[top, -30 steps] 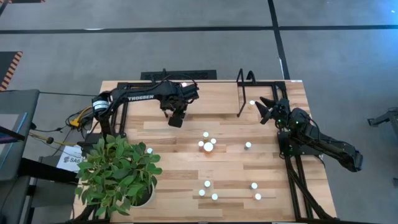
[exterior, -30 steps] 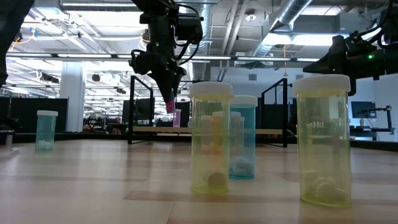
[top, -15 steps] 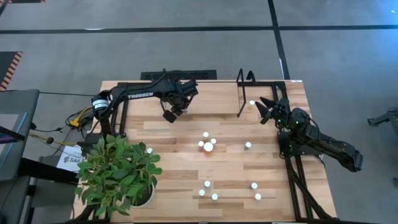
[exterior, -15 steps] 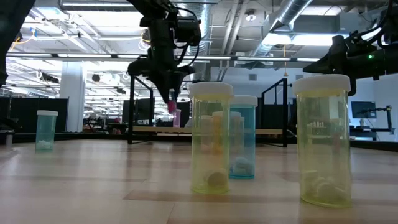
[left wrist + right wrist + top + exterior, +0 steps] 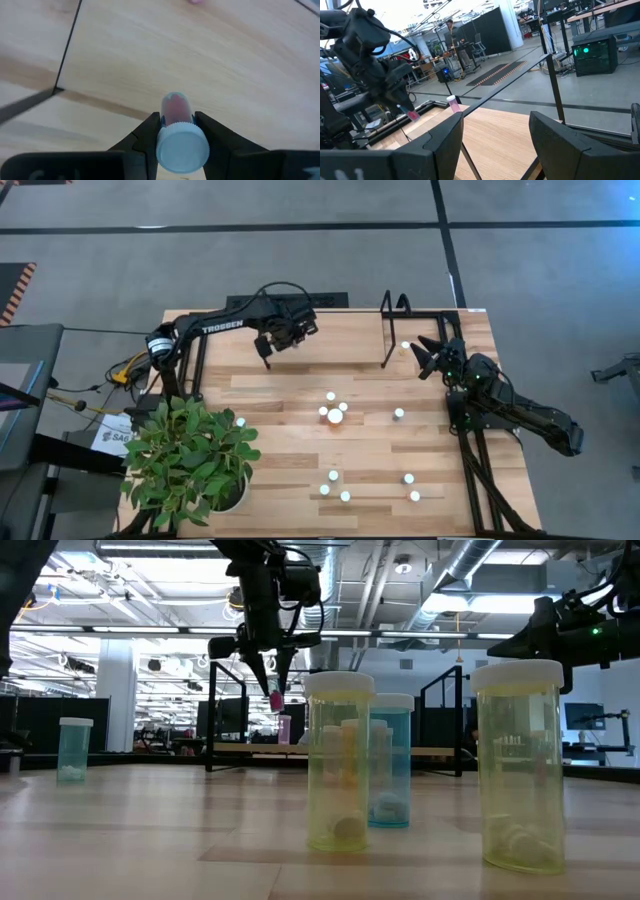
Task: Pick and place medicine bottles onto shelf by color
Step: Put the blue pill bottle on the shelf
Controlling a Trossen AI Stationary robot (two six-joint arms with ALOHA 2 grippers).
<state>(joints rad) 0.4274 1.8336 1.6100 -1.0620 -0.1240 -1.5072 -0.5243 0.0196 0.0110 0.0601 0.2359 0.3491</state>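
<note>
On the pale wood surface (image 5: 290, 395), the left pincer (image 5: 176, 131) clamps a pink bottle (image 5: 175, 107) above the shelf (image 5: 330, 330). Best lower it upright beside the shelf's standing pink bottle (image 5: 453, 103). The right pincer (image 5: 425, 352) waits wide at the shelf's far end.

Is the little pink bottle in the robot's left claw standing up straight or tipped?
Tipped. In the low view the small pink medicine bottle hangs slanted, cap upward, from the left gripper. The left wrist view shows its pale cap clamped between the fingers.
</note>
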